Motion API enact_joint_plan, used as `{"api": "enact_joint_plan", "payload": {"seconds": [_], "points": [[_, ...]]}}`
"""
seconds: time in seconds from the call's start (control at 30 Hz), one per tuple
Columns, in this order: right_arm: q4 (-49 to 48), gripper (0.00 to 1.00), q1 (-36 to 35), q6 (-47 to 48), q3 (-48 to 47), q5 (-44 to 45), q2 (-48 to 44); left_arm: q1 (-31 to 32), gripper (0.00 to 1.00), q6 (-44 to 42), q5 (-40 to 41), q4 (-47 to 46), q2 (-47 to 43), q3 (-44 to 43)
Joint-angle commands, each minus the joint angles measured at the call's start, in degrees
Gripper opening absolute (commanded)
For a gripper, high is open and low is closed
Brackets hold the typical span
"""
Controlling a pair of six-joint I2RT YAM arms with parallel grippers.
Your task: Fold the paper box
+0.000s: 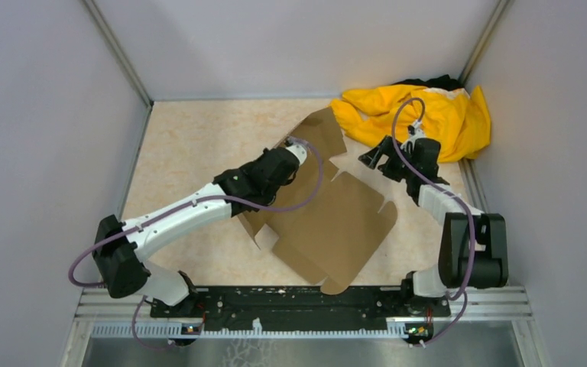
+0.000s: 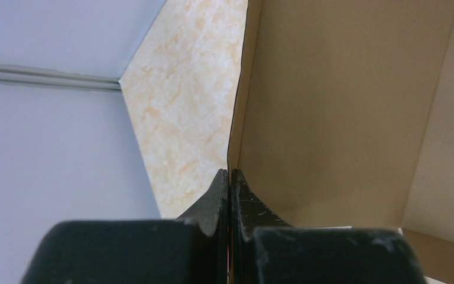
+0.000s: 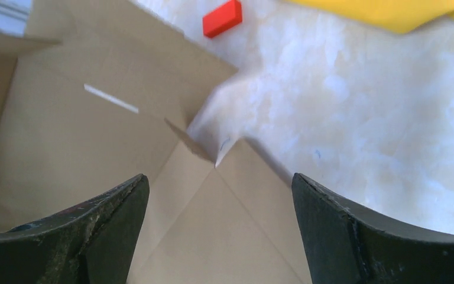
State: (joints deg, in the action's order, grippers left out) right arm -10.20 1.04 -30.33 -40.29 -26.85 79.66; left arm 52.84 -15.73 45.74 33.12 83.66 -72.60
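The paper box [image 1: 336,229] lies in the middle of the surface [image 1: 191,138], its near panels flat, so folding looks barely begun. Beyond, the left gripper [image 2: 229,177] is pinched together on the edge of a raised far-left panel, while the right gripper [image 3: 219,177] hangs wide apart over the sheet's right edge. Next, I judge, it must drop and lift that side flap.

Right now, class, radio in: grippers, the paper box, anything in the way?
Left gripper shut on raised flap edge. Right gripper open, above paper box. Box mostly flat, unfolded. Red block, yellow cloth lie just beyond it.
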Motion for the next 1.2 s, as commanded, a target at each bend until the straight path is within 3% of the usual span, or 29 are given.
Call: {"api": "enact_joint_plan", "payload": {"seconds": [0.0,0.2,0.6,0.87,1.17], "points": [[-12.7,0.88,2.6,-7.3,-4.6,-5.1,6.0,4.3,0.00,-3.1,10.4,1.3,-0.2,1.7],[-23.7,0.70,3.3,-14.9,-9.6,-10.4,18.2,11.3,0.00,-4.6,18.7,1.2,0.9,3.8],[-37.1,0.69,3.0,-24.2,-14.8,-14.2,30.8,19.3,0.00,-12.6,26.9,-4.9,3.3,8.8],[-37.2,0.69,0.3,-25.0,-21.8,-17.9,35.9,21.3,0.00,-19.4,27.0,-10.8,6.3,11.8],[-38.7,0.68,-3.0,-24.8,-19.9,-21.7,35.3,21.3,0.00,-19.7,26.3,-10.9,5.0,12.6]]}}
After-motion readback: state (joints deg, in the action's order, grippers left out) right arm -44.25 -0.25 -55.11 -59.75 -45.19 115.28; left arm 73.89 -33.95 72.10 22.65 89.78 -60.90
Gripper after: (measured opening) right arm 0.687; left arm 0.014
